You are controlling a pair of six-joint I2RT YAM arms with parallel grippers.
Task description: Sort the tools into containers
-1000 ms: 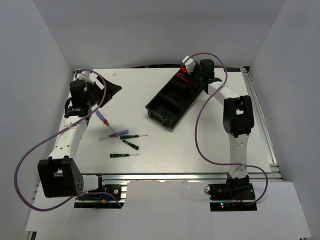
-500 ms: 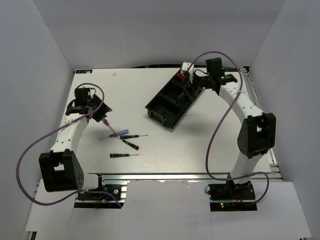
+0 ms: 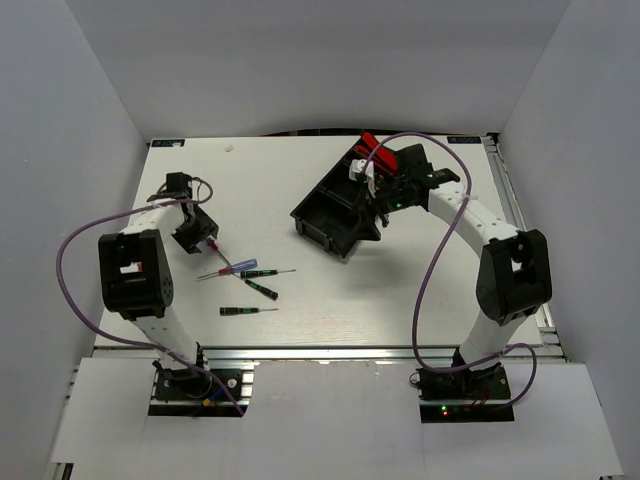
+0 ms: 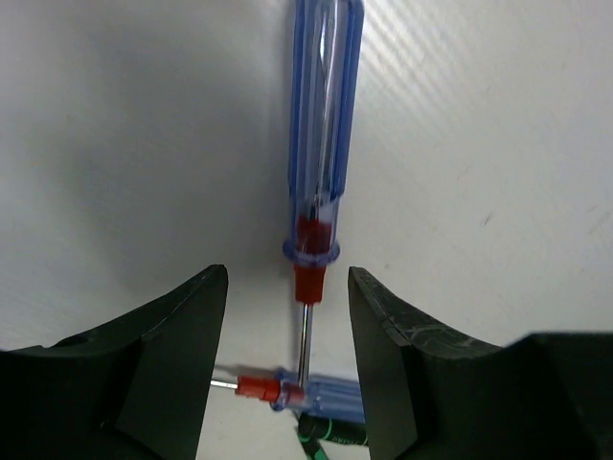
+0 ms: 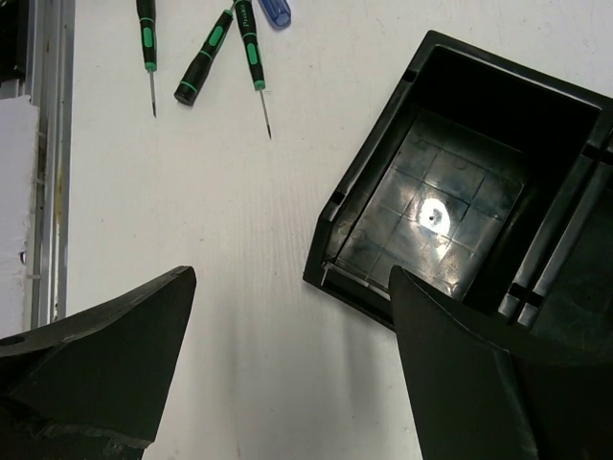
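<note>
Pick-up setup: left gripper [image 4: 285,283] open over a blue-handled screwdriver [image 4: 326,125]; right gripper [image 5: 292,278] open by the tray [image 3: 322,225].
Left jaws are wide apart, straddling the red collar and thin shaft, no contact visible. The screwdriver lies flat on the white table [image 4: 498,144], with a second blue screwdriver [image 4: 287,391] just beside its tip and three black-green screwdrivers [image 5: 251,43] further right. It looks light and stiff, and the smooth clear handle is likely slick and prone to roll. Best pinched across the thick handle near the collar, not the shaft. The tray's near compartment [image 5: 436,206] is empty, with red-handled tools [image 3: 368,146] at its far end. Right fingers are spread, holding nothing.
</note>
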